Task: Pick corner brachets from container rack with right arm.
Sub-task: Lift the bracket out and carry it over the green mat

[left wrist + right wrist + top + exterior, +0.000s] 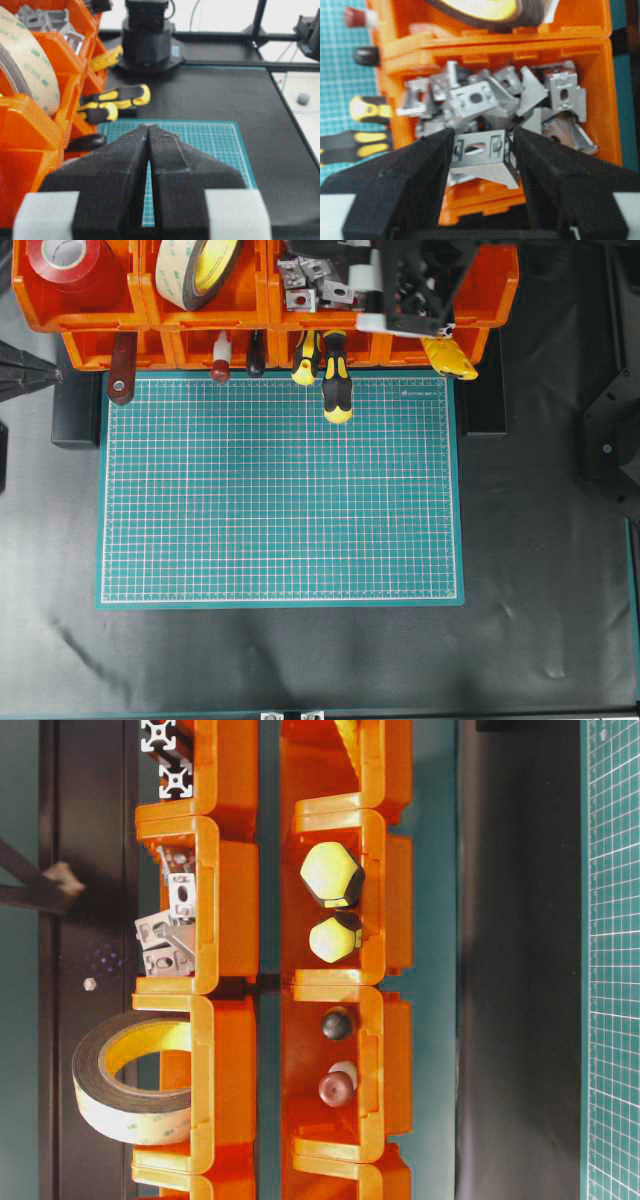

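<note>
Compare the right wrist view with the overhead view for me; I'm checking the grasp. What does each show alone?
Only the right wrist view shows the right hand closed around one corner bracket above the heap. Only the overhead shows the whole green mat and the red tape. Both show the orange container rack and yellow-black screwdrivers.

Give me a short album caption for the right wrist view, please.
The right hand closes its two black fingers around one silver corner bracket above a heap of them in an orange bin.
</note>
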### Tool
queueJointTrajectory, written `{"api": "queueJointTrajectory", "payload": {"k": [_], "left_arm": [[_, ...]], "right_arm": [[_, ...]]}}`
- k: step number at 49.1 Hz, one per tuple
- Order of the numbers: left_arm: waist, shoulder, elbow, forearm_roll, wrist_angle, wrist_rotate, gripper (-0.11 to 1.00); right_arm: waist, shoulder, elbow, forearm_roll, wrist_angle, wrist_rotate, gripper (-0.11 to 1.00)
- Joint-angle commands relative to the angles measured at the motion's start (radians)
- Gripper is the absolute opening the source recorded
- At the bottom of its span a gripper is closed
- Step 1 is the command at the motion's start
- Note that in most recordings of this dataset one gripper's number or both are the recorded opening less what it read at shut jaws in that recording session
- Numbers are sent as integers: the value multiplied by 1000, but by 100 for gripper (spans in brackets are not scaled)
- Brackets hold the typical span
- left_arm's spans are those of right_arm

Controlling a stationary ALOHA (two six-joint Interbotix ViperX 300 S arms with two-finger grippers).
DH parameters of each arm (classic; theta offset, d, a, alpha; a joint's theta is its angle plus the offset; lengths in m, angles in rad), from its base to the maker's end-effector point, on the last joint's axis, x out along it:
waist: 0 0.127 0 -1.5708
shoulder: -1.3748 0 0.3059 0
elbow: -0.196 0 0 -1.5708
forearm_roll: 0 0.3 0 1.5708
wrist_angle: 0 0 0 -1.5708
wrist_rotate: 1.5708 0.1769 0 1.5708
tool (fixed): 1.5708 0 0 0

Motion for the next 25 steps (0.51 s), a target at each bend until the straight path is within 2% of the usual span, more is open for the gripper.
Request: {"api": "queueJointTrajectory", "payload": {"k": [1,5,10,20,25], "left_arm": [[3,3,-21,2,2,-2,0],[2,0,-23,2,9,-2,0],[2,-9,-25,2,17,2,0],[2,-32,-29,2,20,9,0],[2,-43,-32,3,34,6,0]], "right_arm": [[46,-77,-8,-5,-23,18,40],[95,-140,28,-5,-57,44,40],[184,-247,124,-5,-160,77,40],[318,-440,410,0,-434,114,39],[347,-499,558,3,-566,178,39]]}}
